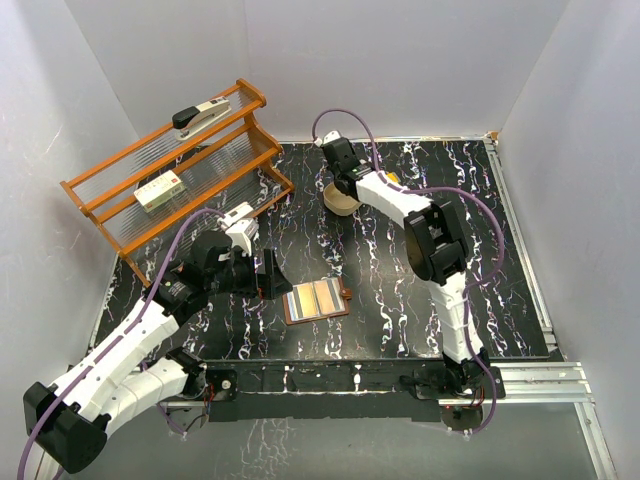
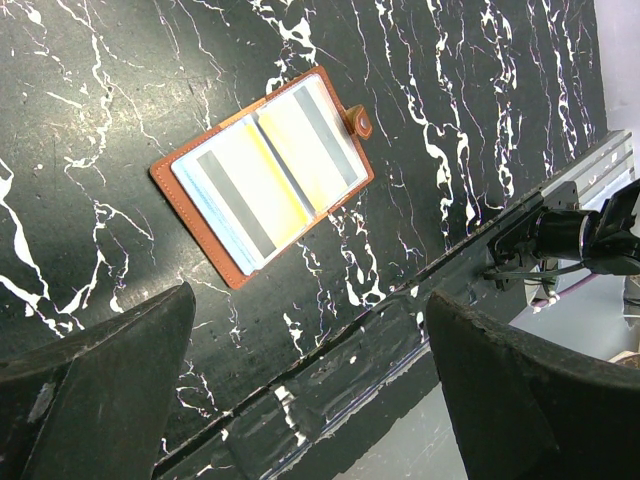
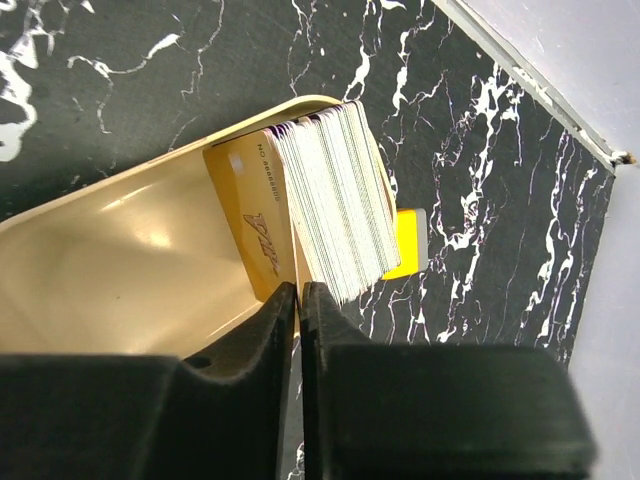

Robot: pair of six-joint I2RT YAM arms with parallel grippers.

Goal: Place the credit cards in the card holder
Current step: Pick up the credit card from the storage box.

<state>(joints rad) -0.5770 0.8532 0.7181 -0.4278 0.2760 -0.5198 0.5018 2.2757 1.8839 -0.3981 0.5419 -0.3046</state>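
Note:
The brown card holder (image 1: pixel 317 299) lies open on the black marble table, its snap tab to the right. In the left wrist view the card holder (image 2: pixel 262 175) shows striped cards in both clear pockets. My left gripper (image 1: pixel 268 275) hovers just left of it, open and empty (image 2: pixel 310 296). At the back, my right gripper (image 1: pixel 342 190) reaches into the tan tray (image 1: pixel 343 207). A stack of credit cards (image 3: pixel 335 200) stands on edge in the tray (image 3: pixel 120 250). The right gripper (image 3: pixel 298 288) is shut on the lower edge of one card beside the gold front card (image 3: pixel 250 220).
A wooden rack (image 1: pixel 180 165) stands at the back left with a stapler (image 1: pixel 200 115) on top and a white-and-green box (image 1: pixel 158 190) on its shelf. A small yellow card (image 3: pixel 405 245) lies behind the card stack. The table's near edge rail (image 2: pixel 560 190) runs close to the left gripper.

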